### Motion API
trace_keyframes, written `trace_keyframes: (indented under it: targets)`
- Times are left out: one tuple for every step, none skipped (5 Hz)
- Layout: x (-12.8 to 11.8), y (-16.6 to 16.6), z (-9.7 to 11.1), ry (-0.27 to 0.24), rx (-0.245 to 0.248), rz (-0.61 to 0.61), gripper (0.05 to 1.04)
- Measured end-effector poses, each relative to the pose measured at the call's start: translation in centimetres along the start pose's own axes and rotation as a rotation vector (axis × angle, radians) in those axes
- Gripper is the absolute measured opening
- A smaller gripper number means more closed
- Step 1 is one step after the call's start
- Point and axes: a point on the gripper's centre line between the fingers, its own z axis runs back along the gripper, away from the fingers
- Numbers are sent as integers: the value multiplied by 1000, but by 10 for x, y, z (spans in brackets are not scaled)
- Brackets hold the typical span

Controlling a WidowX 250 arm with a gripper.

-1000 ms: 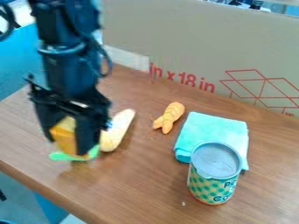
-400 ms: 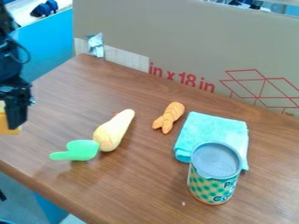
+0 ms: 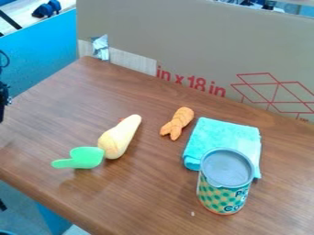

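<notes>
Telling whether the gripper (image 3: 3, 103), at the left edge, was spread, closed or loaded was impossible. Nearest on the worktop (image 3: 141, 188) lay the green scoop (image 3: 87, 157), by the yellow toy vegetable (image 3: 120, 137); a low pass could have snagged it and rolled the vegetable.

Green scoop (image 3: 87, 157), lying on brown table (image 3: 153, 193), handle leftward, wide end beside yellow toy (image 3: 120, 137).
</notes>
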Motion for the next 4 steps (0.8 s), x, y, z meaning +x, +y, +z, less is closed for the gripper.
trace_keyframes:
  targets:
    - [10,4,-16,49,24,-21,727]
    - [18,0,-23,52,61,-64,726]
    - [31,-6,-23,-10,72,-103,726]
    - [35,-13,-28,-44,68,-139,725]
